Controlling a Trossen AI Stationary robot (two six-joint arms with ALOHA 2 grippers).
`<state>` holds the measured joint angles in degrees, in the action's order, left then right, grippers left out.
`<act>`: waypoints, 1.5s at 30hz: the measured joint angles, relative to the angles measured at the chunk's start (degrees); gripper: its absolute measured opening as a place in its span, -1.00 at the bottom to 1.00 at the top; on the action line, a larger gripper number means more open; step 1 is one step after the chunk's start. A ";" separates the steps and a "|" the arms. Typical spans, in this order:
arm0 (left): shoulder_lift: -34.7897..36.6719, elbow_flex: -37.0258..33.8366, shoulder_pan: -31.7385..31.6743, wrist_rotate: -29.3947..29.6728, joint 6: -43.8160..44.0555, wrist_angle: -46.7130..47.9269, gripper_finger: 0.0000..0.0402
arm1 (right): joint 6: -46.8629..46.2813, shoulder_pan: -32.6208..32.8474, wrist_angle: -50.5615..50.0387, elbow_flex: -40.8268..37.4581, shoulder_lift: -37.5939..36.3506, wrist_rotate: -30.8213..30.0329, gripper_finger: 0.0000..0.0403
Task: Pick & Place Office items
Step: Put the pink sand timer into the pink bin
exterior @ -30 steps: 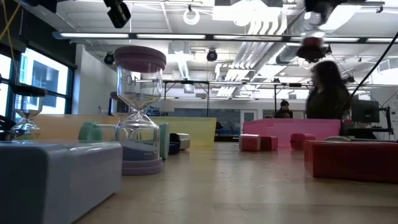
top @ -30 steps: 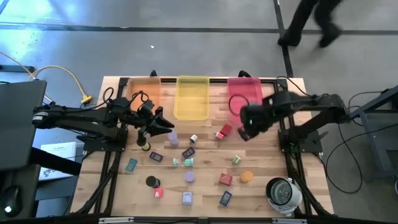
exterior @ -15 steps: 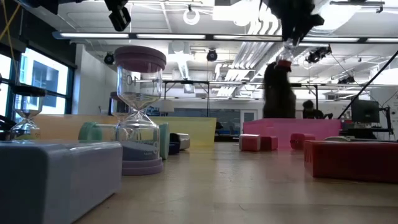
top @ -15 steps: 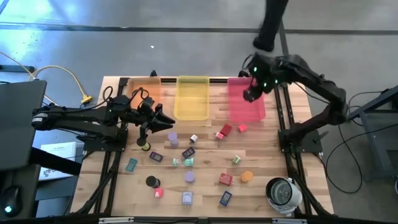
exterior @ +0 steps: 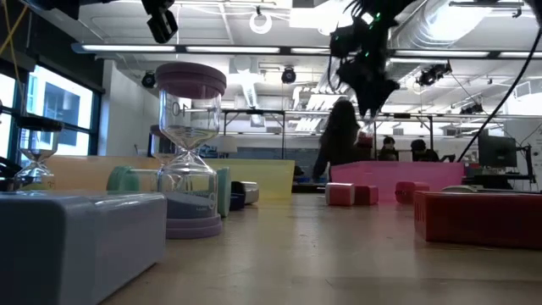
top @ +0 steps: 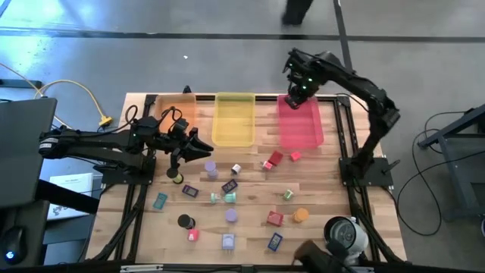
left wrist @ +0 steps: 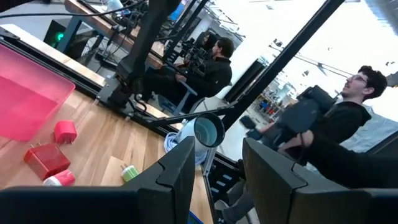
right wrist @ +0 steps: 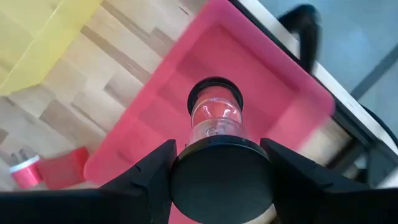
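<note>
— How many trays do you see?
— Three, in a row along the far edge of the table [top: 326, 199]: one orange tray [top: 176, 114], one yellow tray [top: 234, 119], one pink tray [top: 301, 127].

— And your two grippers?
— My right gripper [top: 298, 92] hangs above the far end of the pink tray. Its fingers [right wrist: 155, 180] are clamped on one black-capped hourglass [right wrist: 216, 118], held cap-on over the tray's inside. My left gripper [top: 198, 149] hovers over the boards in front of the gap between the orange and yellow trays. Its two fingers [left wrist: 180, 168] stand apart with nothing between them.

— How many pieces lie loose on the table?
— I count about seventeen, though some are too small to be sure of. Among them are one purple piece [top: 210, 167] just beside my left gripper and two red pieces [top: 274, 159] close in front of the pink tray. There are also one orange disc [top: 301, 215], one black disc [top: 184, 221], one red cube [top: 274, 218] and one lavender cube [top: 228, 242].

— Anything else?
— One white-grey round device [top: 345, 233] at the near right corner. My left wrist also sees two people [left wrist: 360, 106] beyond the table.
</note>
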<state>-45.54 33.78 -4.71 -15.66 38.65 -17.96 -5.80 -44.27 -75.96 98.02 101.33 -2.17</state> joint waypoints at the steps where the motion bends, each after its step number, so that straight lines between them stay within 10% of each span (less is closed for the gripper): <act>1: 0.00 0.00 0.00 0.00 -0.02 0.00 -0.35 | 0.66 -0.12 0.77 -0.01 1.08 -0.11 -0.02; 45: 0.00 0.00 -0.04 2.00 -0.02 -0.02 -0.35 | 6.29 -0.04 9.67 -0.04 15.27 0.12 0.05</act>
<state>-45.54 33.78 -4.75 -13.66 38.63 -17.98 0.49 -44.30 -66.29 97.97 116.60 -2.06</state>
